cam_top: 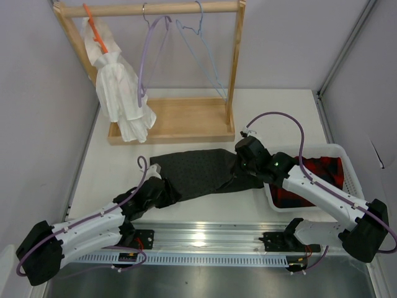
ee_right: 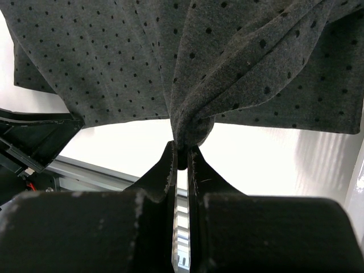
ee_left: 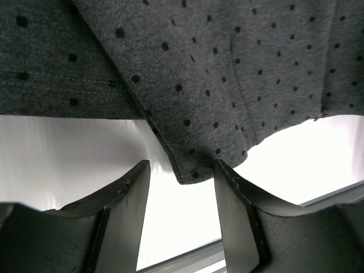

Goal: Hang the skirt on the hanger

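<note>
As the right gripper (ee_right: 182, 149) clamps the limp skirt (cam_top: 198, 171) (soft, sagging), the left gripper (ee_left: 182, 166) gapes at its hem corner.

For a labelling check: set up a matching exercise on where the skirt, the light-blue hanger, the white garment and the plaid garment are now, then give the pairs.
1 skirt
2 light-blue hanger
3 white garment
4 plaid garment

a in the white basket
b bare on the wooden rail
c on the table, pinched by the right claw
d on the orange hanger

Pairs: 1-c, 2-b, 3-d, 4-a
</note>
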